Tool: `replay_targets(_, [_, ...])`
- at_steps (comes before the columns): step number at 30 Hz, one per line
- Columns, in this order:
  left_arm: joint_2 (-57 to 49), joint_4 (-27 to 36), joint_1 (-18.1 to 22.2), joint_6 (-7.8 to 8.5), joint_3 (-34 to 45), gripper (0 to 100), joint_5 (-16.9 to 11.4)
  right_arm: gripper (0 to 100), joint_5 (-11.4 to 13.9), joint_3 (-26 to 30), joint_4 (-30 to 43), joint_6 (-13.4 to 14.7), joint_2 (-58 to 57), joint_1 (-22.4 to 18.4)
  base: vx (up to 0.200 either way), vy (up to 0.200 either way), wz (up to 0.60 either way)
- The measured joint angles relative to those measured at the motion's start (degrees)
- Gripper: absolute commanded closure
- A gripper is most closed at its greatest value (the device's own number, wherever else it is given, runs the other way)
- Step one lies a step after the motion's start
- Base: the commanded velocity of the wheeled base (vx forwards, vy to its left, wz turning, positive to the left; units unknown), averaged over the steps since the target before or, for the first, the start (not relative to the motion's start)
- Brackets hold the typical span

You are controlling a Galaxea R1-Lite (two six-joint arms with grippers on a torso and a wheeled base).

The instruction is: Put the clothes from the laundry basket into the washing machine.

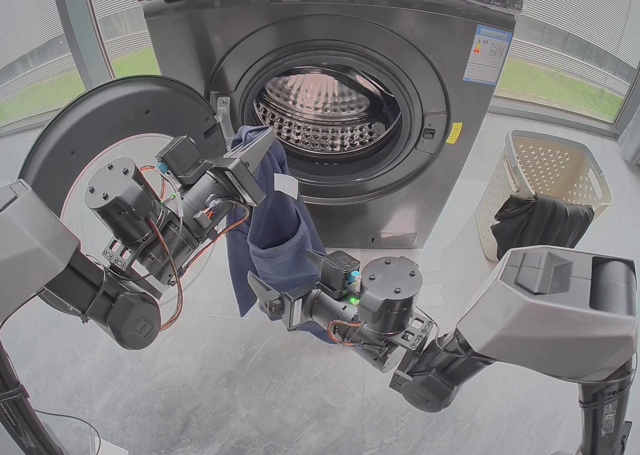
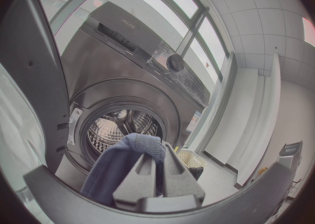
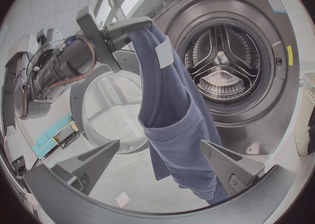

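Your left arm hides the lower part of the washer (image 1: 373, 29) door (image 1: 113, 123), a round dark panel swung open to the left of the washer's mouth. The left gripper (image 1: 260, 146) sits just before the mouth's left rim, its 2 grey wedge fingers pinched tight on the top fold of a navy shirt (image 1: 273, 223). The shirt is soft knit with a ribbed edge and a white tag (image 1: 287, 185). It hangs limp in front of the washer, below and left of the mouth, not inside it. The ribbed, perforated steel drum (image 1: 320, 109) shines behind it.

The right gripper (image 3: 159, 142) is low before the washer's front, spread wide, with the shirt's lower part hanging between its fingers. You cannot tell whether either finger touches cloth, and the hem is hidden behind it.

Right of the washer stands a white perforated basket (image 1: 567, 163). A black garment (image 1: 540, 223) is draped over its near rim, and your right arm cuts off its base.
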Motion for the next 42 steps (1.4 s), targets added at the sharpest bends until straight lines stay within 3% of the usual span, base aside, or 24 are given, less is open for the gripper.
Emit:
replay_targets(5, [0.11, 0.00, 0.02, 0.00, 0.00, 100, -0.02, 0, 0.02, -4.44, 0.27, -0.05, 3.57, 0.15, 0.000, 0.000, 0.00])
replay_targets(16, [0.29, 0.00, 0.09, 0.00, 0.13, 100, 0.00, 0, -0.68, -20.26, 1.72, -0.11, 12.97, -2.47, 0.000, 0.000, 0.00])
replay_targets(24, [0.33, 0.00, 0.16, -0.06, 0.16, 100, 0.00, 0, -2.49, -22.69, 1.91, 0.00, 15.30, -4.96, 0.000, 0.000, 0.00])
replay_targets(25, [0.33, 0.00, 0.18, -0.06, 0.16, 100, 0.00, 100, -2.55, -22.75, 1.87, 0.02, 15.35, -5.21, 0.000, 0.000, 0.00])
replay_targets(35, [0.66, 0.00, 0.60, -0.04, 0.21, 100, 0.00, 100, -2.61, -20.54, 1.17, 0.38, 14.38, -5.29, 0.000, 0.000, 0.00])
replay_targets(42, [1.18, -0.04, 1.40, -0.01, 0.11, 100, -0.02, 100, -1.58, -9.26, 0.99, -0.82, 7.27, -5.64, 0.000, 0.000, 0.00])
